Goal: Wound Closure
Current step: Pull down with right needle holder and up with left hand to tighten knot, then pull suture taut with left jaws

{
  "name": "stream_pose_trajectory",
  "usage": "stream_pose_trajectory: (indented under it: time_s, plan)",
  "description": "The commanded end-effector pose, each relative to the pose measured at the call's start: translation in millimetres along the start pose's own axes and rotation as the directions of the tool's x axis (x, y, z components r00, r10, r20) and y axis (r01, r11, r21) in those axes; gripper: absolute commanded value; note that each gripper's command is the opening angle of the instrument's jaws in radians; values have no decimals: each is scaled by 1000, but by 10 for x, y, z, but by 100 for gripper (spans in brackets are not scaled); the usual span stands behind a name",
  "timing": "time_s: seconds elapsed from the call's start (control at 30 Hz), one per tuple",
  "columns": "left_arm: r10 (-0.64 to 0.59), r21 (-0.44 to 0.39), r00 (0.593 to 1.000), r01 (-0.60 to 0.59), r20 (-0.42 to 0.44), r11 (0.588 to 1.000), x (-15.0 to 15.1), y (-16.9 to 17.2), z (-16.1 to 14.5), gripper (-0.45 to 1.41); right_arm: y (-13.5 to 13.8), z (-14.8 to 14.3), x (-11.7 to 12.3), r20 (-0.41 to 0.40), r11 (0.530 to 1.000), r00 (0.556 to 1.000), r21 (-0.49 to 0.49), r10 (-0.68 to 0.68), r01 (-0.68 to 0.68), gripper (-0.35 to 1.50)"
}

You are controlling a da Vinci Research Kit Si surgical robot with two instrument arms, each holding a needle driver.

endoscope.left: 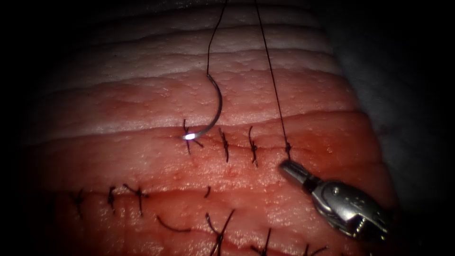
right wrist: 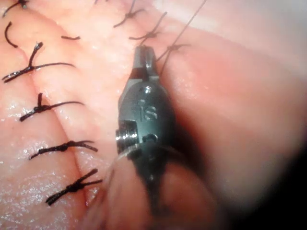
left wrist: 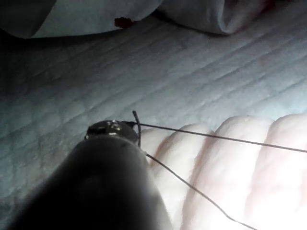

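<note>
Tissue: the tissue (endoscope.left: 294, 95) is crossed by the cut (endoscope.left: 237, 142), and a second stitched line lies below it.
Stitches: three knotted stitches (endoscope.left: 225, 144) are seen across the cut, and a fourth knot (endoscope.left: 287, 149) is seated at the cut's right end.
Needle: the needle (endoscope.left: 215, 106) is hung free on the thread (endoscope.left: 272, 76), out of the tissue; its tip lies over the leftmost stitch.
Right tool: the right tool (endoscope.left: 294, 169) is kept just below the fourth knot, jaws closed, the knot's short tail gripped.
Left tool: the left tool (left wrist: 112, 129) is seen at the thread; its grip cannot be told.
Progress: judged nearly finished on this cut; the thread remains uncut at the last knot.
</note>
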Motion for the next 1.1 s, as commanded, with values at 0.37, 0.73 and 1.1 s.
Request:
stream_pose_trajectory:
  time_s: [0.37,0.73,1.1]
  plan:
    - [17,34,1000,-17,3,999,-11,-6,14,-45,-4,1,-20,20,1000,1000,-1,-12,12,-35]
    - [5,-155,1000,-6,-8,988,-8,63,-67,-45,10,-11,3,-46,999,999,53,0,3,113]
    - [30,-296,999,-42,-43,954,57,168,-237,-45,28,-7,32,2,998,1000,67,-3,3,96]
